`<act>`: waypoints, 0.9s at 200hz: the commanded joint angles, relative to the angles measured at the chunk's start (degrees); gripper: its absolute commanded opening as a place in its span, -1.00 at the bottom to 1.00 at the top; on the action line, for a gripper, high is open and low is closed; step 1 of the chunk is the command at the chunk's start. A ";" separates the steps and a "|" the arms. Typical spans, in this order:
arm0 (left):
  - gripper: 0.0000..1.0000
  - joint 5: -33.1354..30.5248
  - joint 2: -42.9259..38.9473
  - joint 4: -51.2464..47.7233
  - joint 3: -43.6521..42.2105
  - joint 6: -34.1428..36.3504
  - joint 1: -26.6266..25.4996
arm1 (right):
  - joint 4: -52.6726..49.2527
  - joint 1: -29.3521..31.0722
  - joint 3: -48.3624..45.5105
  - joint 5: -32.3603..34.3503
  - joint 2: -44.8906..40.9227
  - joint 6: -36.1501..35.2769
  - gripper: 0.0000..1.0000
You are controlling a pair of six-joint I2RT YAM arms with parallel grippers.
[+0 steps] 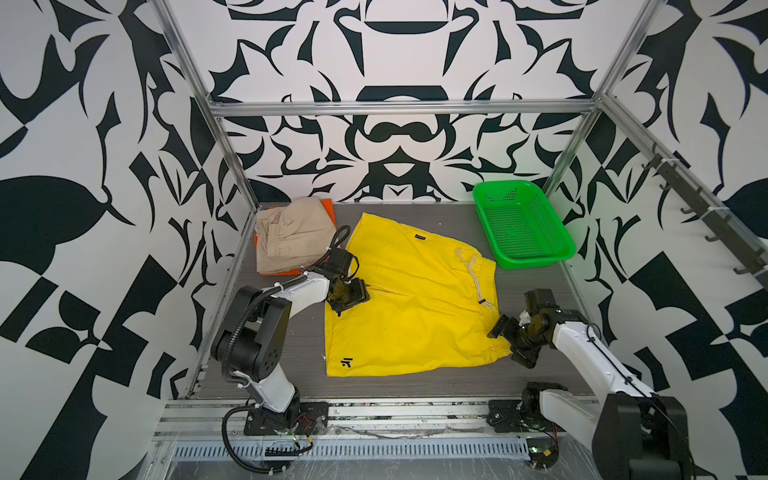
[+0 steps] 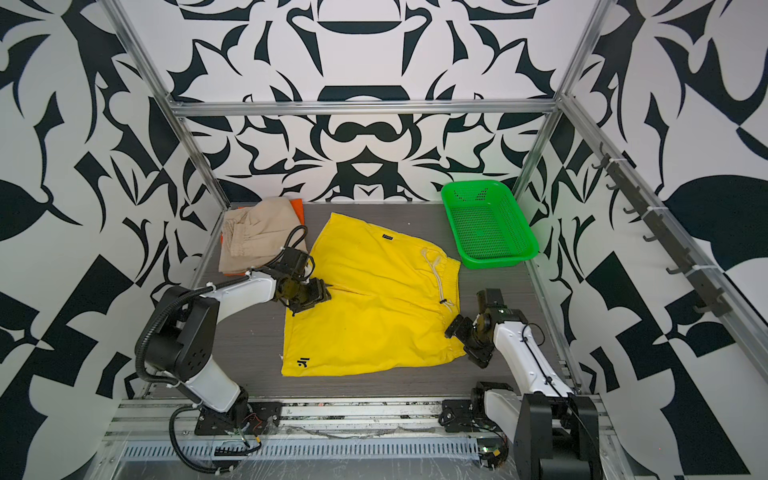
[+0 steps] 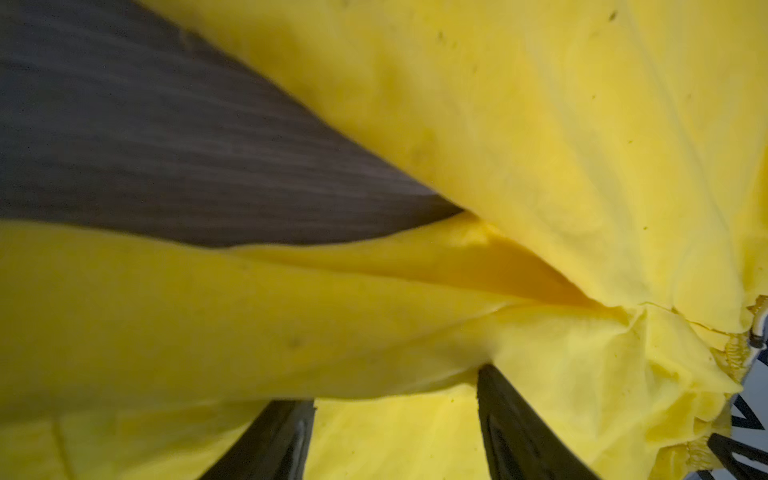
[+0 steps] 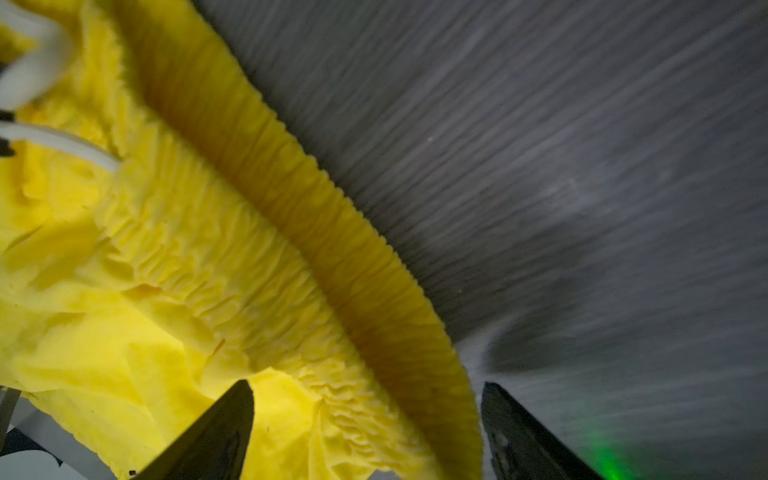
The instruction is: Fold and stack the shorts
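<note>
So L gripper [image 3: 392, 390] & R gripper [image 4: 365, 386] gape — yellow shorts [image 1: 415, 316] between jaws.

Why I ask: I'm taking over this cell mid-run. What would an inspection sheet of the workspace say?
Surface: dark grey table, bare around the cloth.
Job's things: yellow shorts spread flat mid-table; beige shorts folded on orange shorts, far left corner.
Clutter: green basket, far right corner, nothing in it.
Grippers: left gripper open over the yellow shorts' leg split; right gripper open at their waistband.
Cables: black hose along the left arm; thin wires low at the front.
Surroundings: black-and-white patterned walls, aluminium frame, hook rail on the right.
</note>
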 commanded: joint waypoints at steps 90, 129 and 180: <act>0.33 -5.31 4.23 -7.74 5.18 5.68 2.62 | 6.13 -0.14 -2.84 -6.45 -1.75 4.01 -0.35; 0.48 -4.39 -5.72 -11.39 2.38 1.60 2.59 | 4.51 0.05 -3.21 -7.35 -6.91 6.14 -0.77; 0.64 -1.70 -18.84 -21.03 0.19 -7.44 2.57 | 3.87 1.22 -3.46 -8.79 -9.22 6.86 -0.92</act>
